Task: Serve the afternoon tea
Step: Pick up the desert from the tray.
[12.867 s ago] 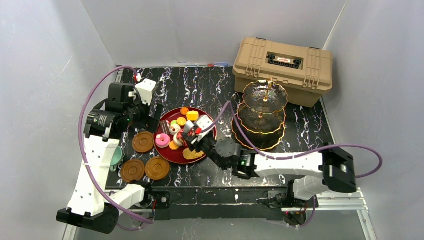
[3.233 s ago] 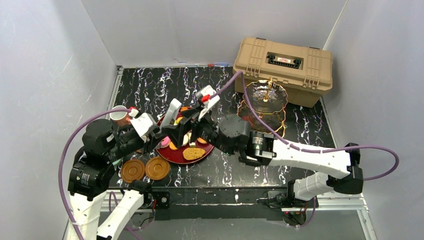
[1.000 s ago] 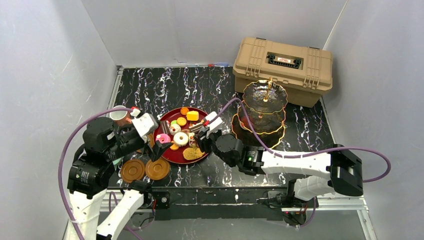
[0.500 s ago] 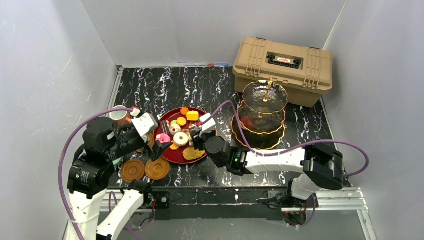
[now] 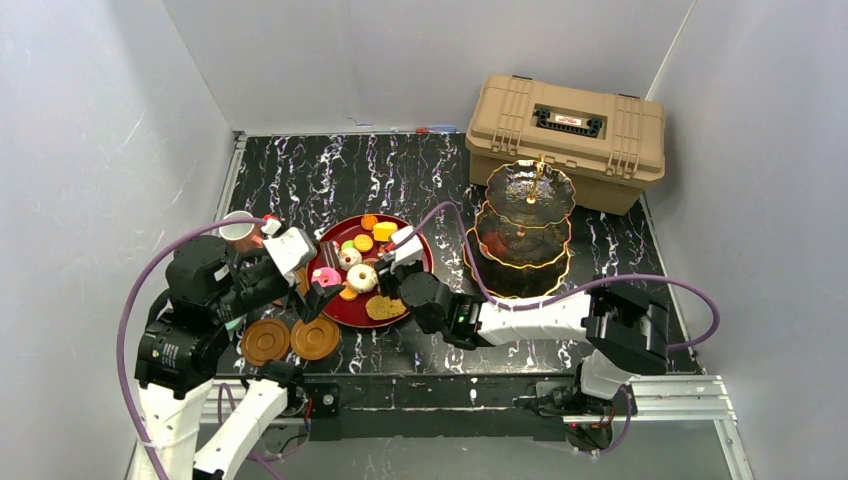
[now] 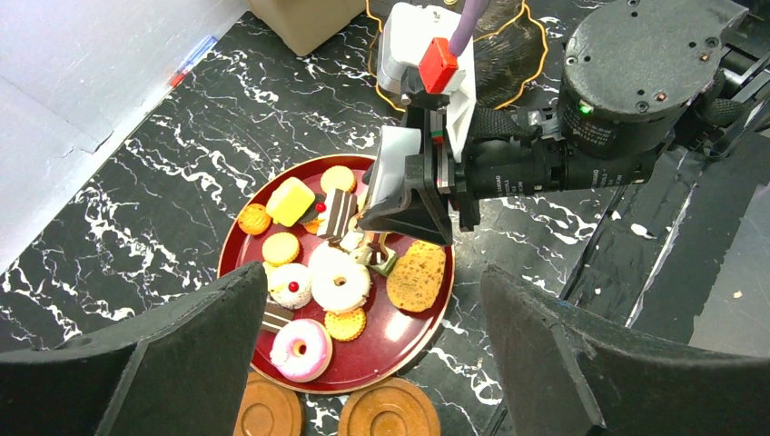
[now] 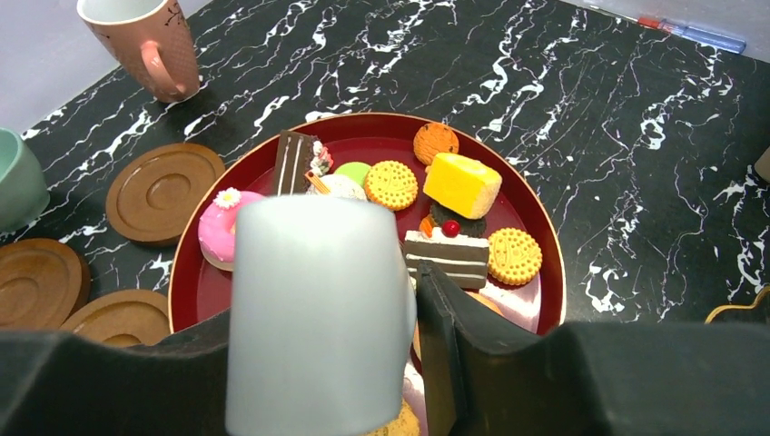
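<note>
"Fingers on the left arm, are they gripping anything?"

"No. They're spread wide with nothing between them. The left gripper hangs in the air by the left edge of the red plate."

"And the right gripper?"

"Up over the middle of the plate, its tips well above the cakes, close to the white doughnut and the big brown biscuit. Its fingers stand a little apart, but I cannot tell whether they have hold of a cake or not."

"Where is the tea itself?"

"The pastries lie on the plate: a pink doughnut on the left side, a yellow cake toward the far side, and a layered slice with a cherry near it. Three brown saucers lie on the black marbled table just left of the plate. The pink cup stands upright beyond them, and the teal cup is close beside them."

"And the three-tier stand?"

"Upright, to the right of the plate — just in front of the tan case."
</note>
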Controlling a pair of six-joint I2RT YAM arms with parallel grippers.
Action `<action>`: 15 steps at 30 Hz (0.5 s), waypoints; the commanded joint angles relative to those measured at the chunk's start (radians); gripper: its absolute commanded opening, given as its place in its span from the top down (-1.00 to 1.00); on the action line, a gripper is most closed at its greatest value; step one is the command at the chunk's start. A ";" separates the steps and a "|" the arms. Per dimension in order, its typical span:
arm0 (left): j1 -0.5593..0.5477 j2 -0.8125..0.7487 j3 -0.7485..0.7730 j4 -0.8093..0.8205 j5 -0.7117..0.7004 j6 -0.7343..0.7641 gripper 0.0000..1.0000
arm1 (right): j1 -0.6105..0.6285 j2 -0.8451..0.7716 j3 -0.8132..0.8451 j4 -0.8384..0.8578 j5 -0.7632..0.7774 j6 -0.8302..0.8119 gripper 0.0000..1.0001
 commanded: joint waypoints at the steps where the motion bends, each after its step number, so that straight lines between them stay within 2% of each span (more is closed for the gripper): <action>1: 0.000 -0.010 0.004 -0.014 0.002 0.009 -0.70 | 0.001 0.007 0.040 0.071 0.048 0.004 -0.01; 15: 0.000 -0.008 0.007 -0.016 0.010 0.009 -0.69 | 0.001 -0.014 -0.009 0.021 0.077 0.054 0.00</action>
